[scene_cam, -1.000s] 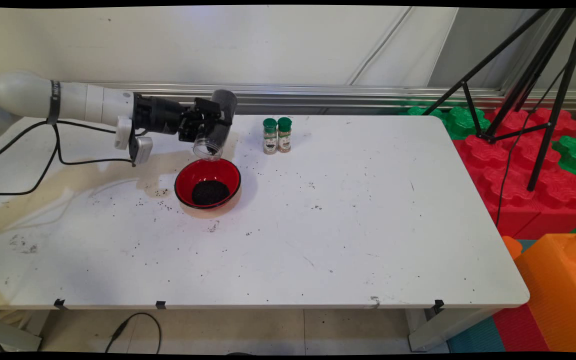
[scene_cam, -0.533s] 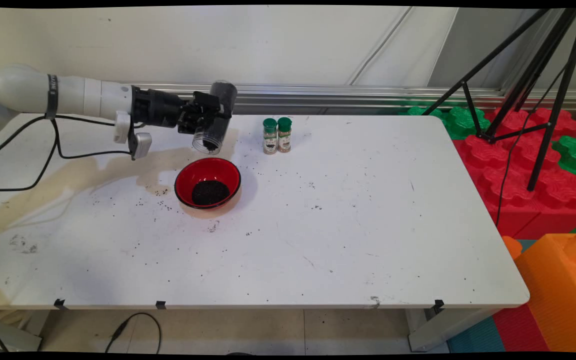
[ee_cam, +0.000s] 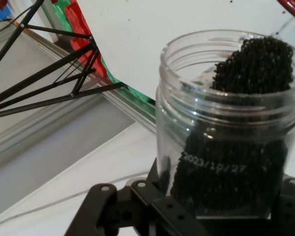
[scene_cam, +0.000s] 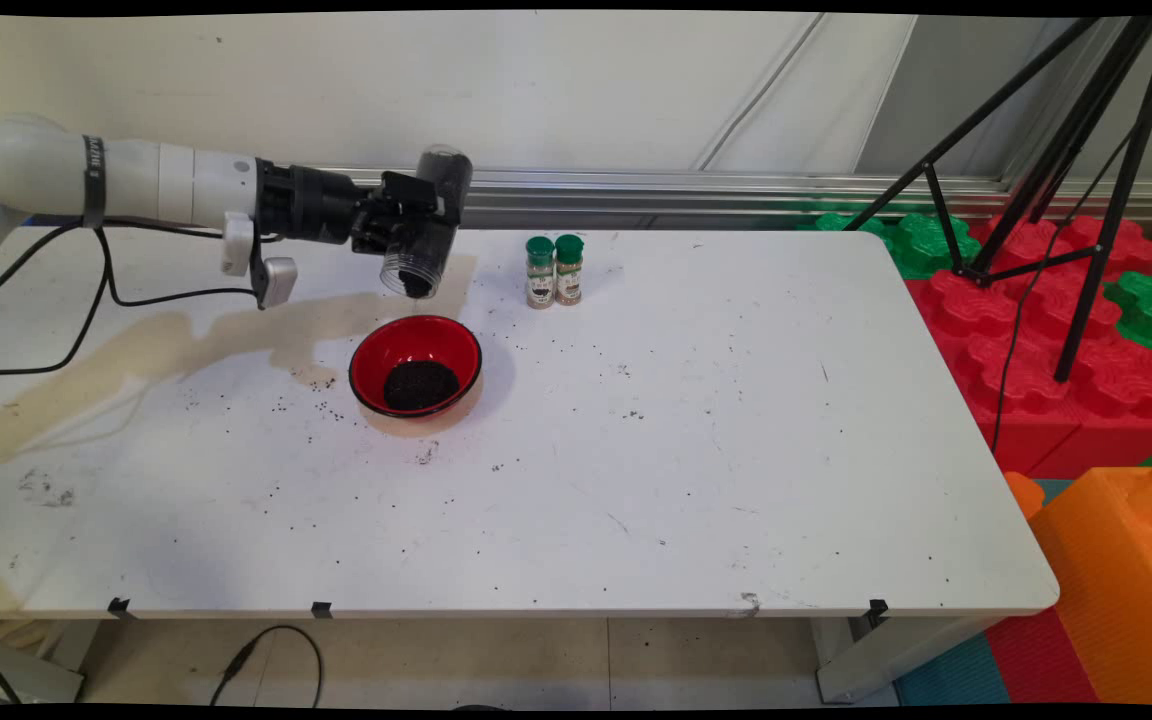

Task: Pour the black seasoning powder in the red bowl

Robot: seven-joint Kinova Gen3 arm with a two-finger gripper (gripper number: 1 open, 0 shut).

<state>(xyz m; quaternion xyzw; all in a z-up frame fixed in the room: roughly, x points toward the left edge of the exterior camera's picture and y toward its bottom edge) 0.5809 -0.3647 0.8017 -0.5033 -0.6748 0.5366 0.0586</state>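
Main view: tool (scene_cam: 414,222) closed on a clear jar (scene_cam: 428,222), held in the air over the far left part of the tabletop (scene_cam: 696,430). Jar's long axis is tipped, open mouth lowest and pointing down toward the near side, base highest toward the wall. Dark granules sit at the mouth. Red bowl (scene_cam: 416,366) stands on the tabletop below and just nearer the camera than the mouth; apart from it, with a clear gap between mouth and rim. Bowl holds a dark heap of the same granules. Loose grains lie scattered on the tabletop around the bowl. Two green-capped spice bottles (scene_cam: 554,271) stand upright, touching side by side, to the right of the jar.

Hand view: jar (ee_cam: 226,123) fills the right half, gripped low on its body by the tool's black linkage; fingers clamped against its wall. Mouth unlidded. Granules lie banked along one side up to the lip. A sliver of red rim (ee_cam: 294,8) shows at the top right corner, beyond the mouth.
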